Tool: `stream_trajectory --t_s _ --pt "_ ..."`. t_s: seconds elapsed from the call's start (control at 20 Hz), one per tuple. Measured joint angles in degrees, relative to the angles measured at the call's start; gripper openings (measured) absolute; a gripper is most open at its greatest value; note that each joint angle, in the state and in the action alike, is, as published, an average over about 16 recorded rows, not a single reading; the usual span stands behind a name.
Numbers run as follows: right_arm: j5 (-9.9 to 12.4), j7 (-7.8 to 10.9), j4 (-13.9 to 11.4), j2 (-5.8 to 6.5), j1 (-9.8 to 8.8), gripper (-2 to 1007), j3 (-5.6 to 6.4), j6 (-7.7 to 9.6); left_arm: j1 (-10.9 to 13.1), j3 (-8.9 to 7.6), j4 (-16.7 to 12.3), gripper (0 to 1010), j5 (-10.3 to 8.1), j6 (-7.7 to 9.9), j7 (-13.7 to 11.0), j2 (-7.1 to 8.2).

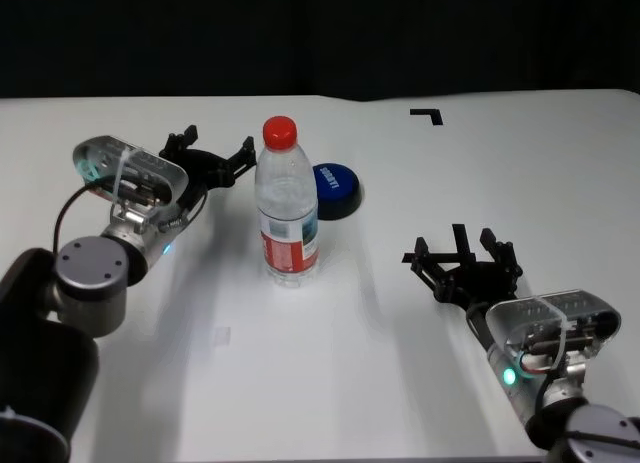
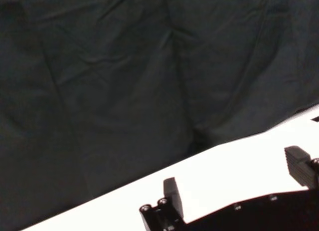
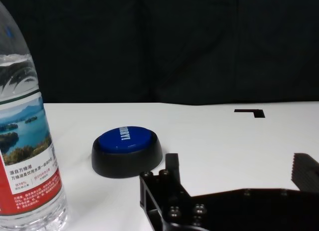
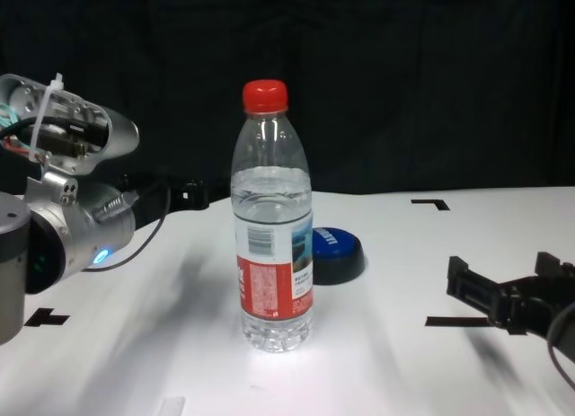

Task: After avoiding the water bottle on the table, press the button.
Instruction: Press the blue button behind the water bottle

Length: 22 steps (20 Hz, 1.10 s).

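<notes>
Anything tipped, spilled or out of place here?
Nothing stands out. The water bottle stands upright and capped, the button sits flat behind it, and the table looks dry.

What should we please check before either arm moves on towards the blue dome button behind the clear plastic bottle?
1. Clear plastic water bottle with red cap upright on the white table: ok.
2. Blue dome button on black base in view beyond the bottle, untouched: ok.
3. Left gripper clear of the bottle: ok, though close beside it.
4. Left gripper open, holding nothing: ok.
5. Right gripper open, well clear of the bottle: ok.
6. Open table between right gripper and button: ok.
</notes>
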Motion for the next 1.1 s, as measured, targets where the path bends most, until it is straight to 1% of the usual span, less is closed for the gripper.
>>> stream_trajectory --t_s 0.75,1.1 --pt "0.0 0.00 0.0 0.00 0.00 1002 0.00 0.00 -3.2 1.12 4.8 1003 -0.12 -1.71 -0.3 -1.31" --pt "0.0 0.00 0.0 0.00 0.00 1003 0.00 0.00 -4.3 1.53 6.6 1003 -0.11 -2.40 -0.4 -1.87"
